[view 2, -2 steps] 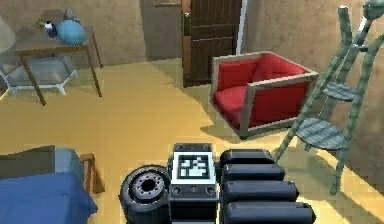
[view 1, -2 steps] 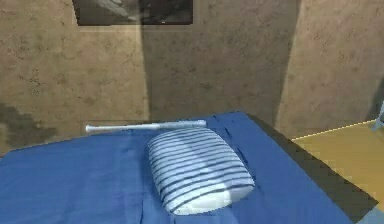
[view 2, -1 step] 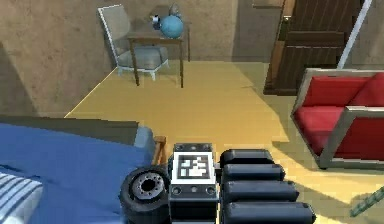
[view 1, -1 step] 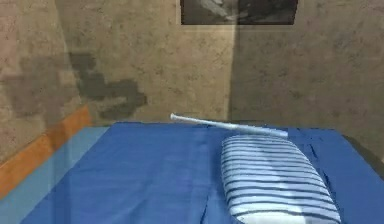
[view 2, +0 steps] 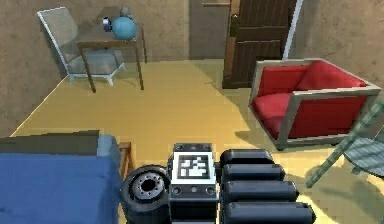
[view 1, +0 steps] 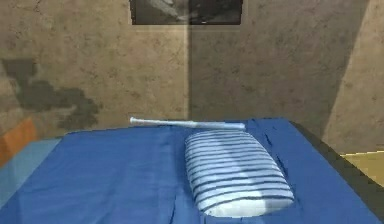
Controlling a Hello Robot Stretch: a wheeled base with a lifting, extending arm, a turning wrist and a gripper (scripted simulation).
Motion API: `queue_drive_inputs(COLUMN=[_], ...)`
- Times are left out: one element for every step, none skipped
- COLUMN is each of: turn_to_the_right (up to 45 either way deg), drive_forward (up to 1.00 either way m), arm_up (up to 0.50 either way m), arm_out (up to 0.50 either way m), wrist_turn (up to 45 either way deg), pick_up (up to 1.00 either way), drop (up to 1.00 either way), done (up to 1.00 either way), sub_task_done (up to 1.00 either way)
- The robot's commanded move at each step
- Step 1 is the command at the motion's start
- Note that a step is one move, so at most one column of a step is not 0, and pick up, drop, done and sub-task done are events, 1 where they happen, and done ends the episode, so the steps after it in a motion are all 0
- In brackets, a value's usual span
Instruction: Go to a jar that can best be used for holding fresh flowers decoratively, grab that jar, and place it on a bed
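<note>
- You face the bed [view 1: 120, 170] in the forward view; its blue cover runs from the bottom edge toward the far wall.
- A striped pillow [view 1: 235, 172] lies on the bed, right of the middle.
- A thin white stick [view 1: 185, 123] lies across the bed's far edge, just beyond the pillow.
- A dark picture [view 1: 187, 10] hangs on the wall above.
- In the arm side view, your arm [view 2: 255, 190] shows as dark blocks along the bottom edge, with a white marker square [view 2: 192, 165] on top.
- The claw [view 2: 148, 190] is the dark round body left of that square, just beside the bed's corner. Its fingers cannot be made out, so you cannot tell its grip or whether it holds anything.
- A round blue thing [view 2: 124, 27], possibly the jar, stands on a small desk [view 2: 100, 40] at the top left, well apart from the claw and bed.
- A pale chair [view 2: 65, 35] stands just left of the desk.
- A dark door [view 2: 258, 40] is at the top, and a red armchair [view 2: 310, 100] stands at the right.
</note>
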Motion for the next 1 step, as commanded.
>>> queue_drive_inputs(turn_to_the_right=[-9.0], drive_forward=[0.00], arm_up=[0.00], arm_out=[0.00], wrist_turn=[0.0], pick_up=[0.00], drop=[0.00], done=[0.00], sub_task_done=[0.00])
